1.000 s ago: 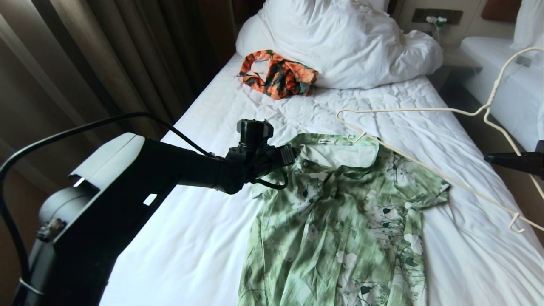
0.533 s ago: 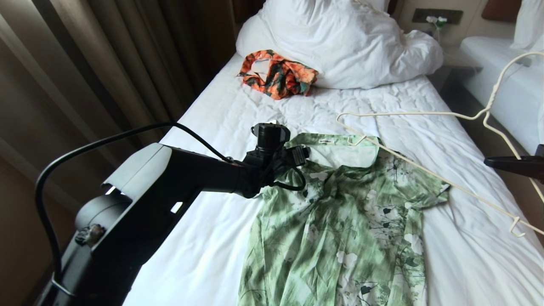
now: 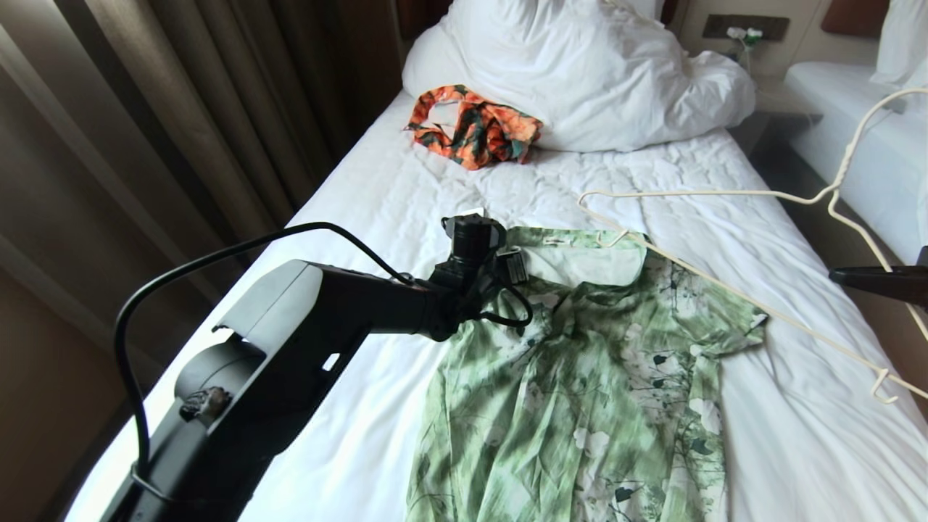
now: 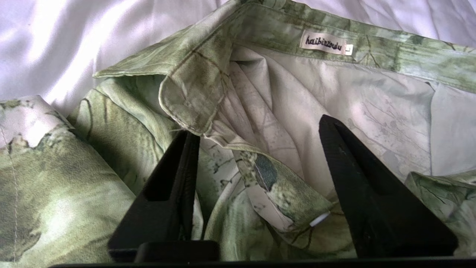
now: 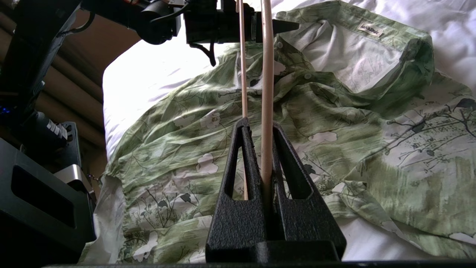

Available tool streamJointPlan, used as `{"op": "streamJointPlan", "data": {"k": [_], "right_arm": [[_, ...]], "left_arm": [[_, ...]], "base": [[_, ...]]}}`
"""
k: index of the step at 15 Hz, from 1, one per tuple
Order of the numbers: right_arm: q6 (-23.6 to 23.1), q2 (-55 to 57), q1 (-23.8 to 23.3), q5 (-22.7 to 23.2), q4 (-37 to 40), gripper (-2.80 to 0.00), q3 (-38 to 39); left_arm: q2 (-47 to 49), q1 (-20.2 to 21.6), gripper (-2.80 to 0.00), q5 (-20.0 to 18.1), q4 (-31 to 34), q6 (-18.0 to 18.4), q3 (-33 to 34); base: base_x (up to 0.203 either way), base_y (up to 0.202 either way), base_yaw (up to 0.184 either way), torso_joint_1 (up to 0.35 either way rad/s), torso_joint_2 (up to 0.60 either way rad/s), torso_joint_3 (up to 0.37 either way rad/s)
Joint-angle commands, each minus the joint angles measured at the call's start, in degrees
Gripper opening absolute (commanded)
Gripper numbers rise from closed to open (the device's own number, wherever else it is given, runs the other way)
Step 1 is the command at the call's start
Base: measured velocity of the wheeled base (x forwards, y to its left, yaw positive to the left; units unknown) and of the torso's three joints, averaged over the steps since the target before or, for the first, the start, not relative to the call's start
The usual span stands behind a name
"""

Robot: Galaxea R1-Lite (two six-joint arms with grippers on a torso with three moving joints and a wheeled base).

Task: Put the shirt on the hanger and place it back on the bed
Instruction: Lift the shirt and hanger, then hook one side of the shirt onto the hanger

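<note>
Green, limp shirt (image 3: 580, 377) lies flat on the bed (image 3: 406, 188); our left hand (image 4: 256, 149) gapes around its collar, our best hold, while our right hand (image 5: 262, 149) pinches the stiff hanger (image 3: 725, 217).

A white neck label (image 4: 324, 43) is sitting inside the collar band of the shirt (image 4: 267, 111), upper right of the left wrist view, showing dark script reading approx. "haibizoudu", w/ a small size tab beside it reading "L".
</note>
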Motion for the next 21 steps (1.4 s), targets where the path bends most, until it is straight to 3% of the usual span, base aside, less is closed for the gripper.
{"op": "streamJointPlan", "data": {"k": [1, 8, 14, 21], "right_arm": [[-0.2, 0.0, 0.0, 0.5, -0.1, -2.8, -0.1], [0.1, 4.2, 0.4, 0.1, -1.4, -2.8, -1.9], [0.5, 3.8, 5.6, -4.1, -3.5, -2.8, -2.9], [1.4, 0.9, 9.2, -8.5, -3.5, -2.8, -1.4]], "left_arm": [[1.5, 0.1, -2.8, 0.6, -0.1, 0.5, -1.0], [-2.9, 1.1, -2.8, 2.2, 0.3, 0.0, 1.0], [-18.0, -1.2, -2.8, 2.8, -0.2, -3.2, 21.3], [-28.1, -7.7, -2.8, 7.3, -0.4, -4.6, 33.1]], "base": [[0.0, 0.0, 0.0, 0.0, 0.0, 0.0], [0.0, 0.0, 0.0, 0.0, 0.0, 0.0], [0.0, 0.0, 0.0, 0.0, 0.0, 0.0], [0.0, 0.0, 0.0, 0.0, 0.0, 0.0]]}}
